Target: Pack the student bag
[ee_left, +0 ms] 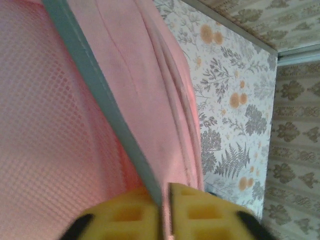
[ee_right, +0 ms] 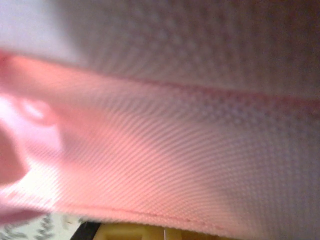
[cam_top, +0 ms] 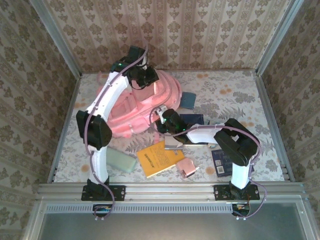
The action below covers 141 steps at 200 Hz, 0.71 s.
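At the left pincer (ee_left: 165, 200): yellow pads (ee_left: 200, 210) nearly together, clamped on a grey trim (ee_left: 98, 95) along the bag (ee_left: 45, 130), with only a sliver of a gap for that trim. Left of the trim, pink mesh; right of it, smooth pink cloth in long folds. Beyond the folds, the flowered table (ee_left: 225, 125), then a metal rail (ee_left: 235, 25) and patterned wallpaper (ee_left: 295, 125).

From above, the left pincer (cam_top: 141, 79) at the far top edge of the bag (cam_top: 125, 112), close to the back wall, wrist bent down over the pink cloth.

At the right pincer (ee_right: 164, 233): closed tight, pads meeting in a thin line. Pressed right against blurred pink mesh of the bag (ee_right: 175, 150), with a seam just above the tips. Cannot tell of any fold caught between them. From above, the right pincer (cam_top: 161, 114) at the near right edge of the bag.

Bag itself flat on the table (cam_top: 240, 95), left of the middle and toward the back.

Further out, beside the bag on its right, a teal thing (cam_top: 189, 100), and a dark blue thing (cam_top: 192, 119) partly under the right arm. Nearer the bases, a yellow book (cam_top: 159, 157), a pale green case (cam_top: 121, 161) to its left, a small pink thing (cam_top: 186, 168) to its right, and a dark blue booklet (cam_top: 220, 161) by the right arm's elbow.
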Motion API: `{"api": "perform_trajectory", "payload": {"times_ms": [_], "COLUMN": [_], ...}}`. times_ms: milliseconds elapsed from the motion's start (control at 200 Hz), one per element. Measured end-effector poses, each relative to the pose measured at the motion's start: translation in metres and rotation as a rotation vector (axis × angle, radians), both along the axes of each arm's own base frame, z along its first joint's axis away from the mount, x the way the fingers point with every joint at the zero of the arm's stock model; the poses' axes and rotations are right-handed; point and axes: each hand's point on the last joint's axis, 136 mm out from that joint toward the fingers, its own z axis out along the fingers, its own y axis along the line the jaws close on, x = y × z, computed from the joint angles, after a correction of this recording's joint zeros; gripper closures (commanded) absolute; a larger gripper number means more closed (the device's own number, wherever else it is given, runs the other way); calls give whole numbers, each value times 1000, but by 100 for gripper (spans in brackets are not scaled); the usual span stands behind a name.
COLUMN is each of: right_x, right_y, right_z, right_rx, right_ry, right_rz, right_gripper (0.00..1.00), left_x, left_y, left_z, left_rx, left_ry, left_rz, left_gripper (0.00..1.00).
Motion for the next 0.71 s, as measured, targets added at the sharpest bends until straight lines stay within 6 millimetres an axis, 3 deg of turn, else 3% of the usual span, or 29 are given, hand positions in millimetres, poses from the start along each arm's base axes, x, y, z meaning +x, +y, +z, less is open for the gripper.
{"api": "perform_trajectory", "payload": {"times_ms": [100,195,280,425,485,550,705], "right_x": [-6,-11,-10,-9,-9,-9,-9], "right_y": [16,28,35,39,39,39,39], "right_z": [-6,-19,-26,-27,-27,-28,-29], "right_rx": [60,85,92,98,96,96,94], "right_ry": [44,91,113,122,122,123,125], "right_rz": [-22,-37,-47,-57,-58,-58,-58], "right_gripper": [100,100,100,100,100,100,100], "left_x": [-4,-14,-32,-68,-77,-81,-78], "left_y": [-1,15,55,145,169,180,181], "left_z": [1,3,-6,-31,-42,-55,-92], "left_rx": [42,57,66,16,5,-5,-39], "left_ry": [-11,-8,35,109,137,168,257], "left_rz": [-35,-19,63,316,392,433,474], "left_gripper": [49,44,40,35,34,33,31]}}
